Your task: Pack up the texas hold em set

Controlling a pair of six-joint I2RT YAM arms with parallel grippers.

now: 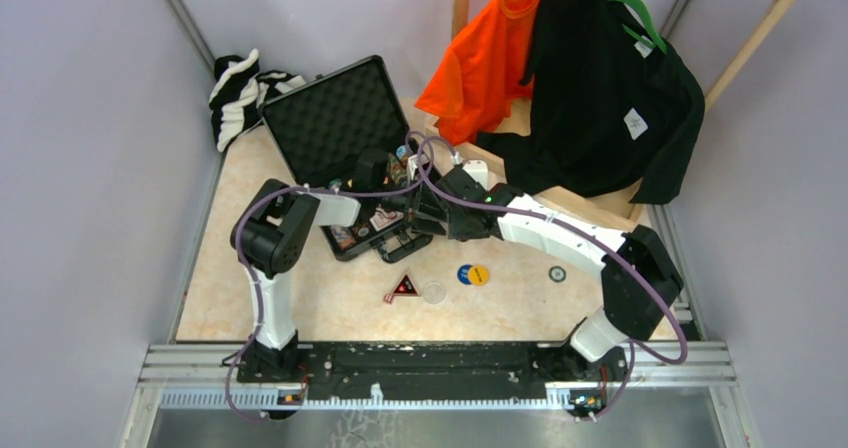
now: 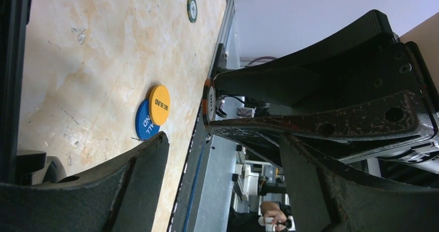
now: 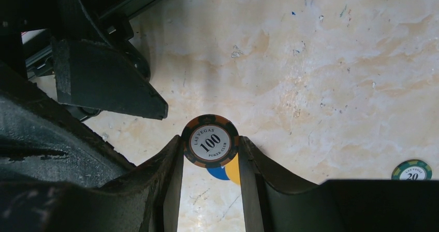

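Right gripper (image 3: 210, 151) pinches orange-rimmed 100 chip (image 3: 209, 139) above tabletop (image 3: 321, 61), just near open briefcase (image 1: 325, 118). We see left gripper (image 2: 222, 149) spread wide beside it, holding nothing.

Case (image 1: 330, 118) was black, its foam lining black and dimpled. 100 chip (image 3: 209, 141) had orange-and-dark banded rim, white centre, black print. 20 chip (image 3: 411, 170) was green, centre white. Blue disc (image 1: 465, 274) bore white lettering, yellow disc (image 1: 481, 274) dark lettering; clear disc (image 1: 434, 291) was see-through. Triangle (image 1: 404, 287) was black and red. Table (image 1: 300, 298) was beige, marbled. Cloth (image 1: 240, 93) was black-and-white striped. Orange shirt (image 1: 490, 58); black shirt (image 1: 610, 98) with white label; hanger (image 1: 640, 18) green. Arms (image 1: 560, 233) were white and black, cables (image 1: 300, 193) purple.
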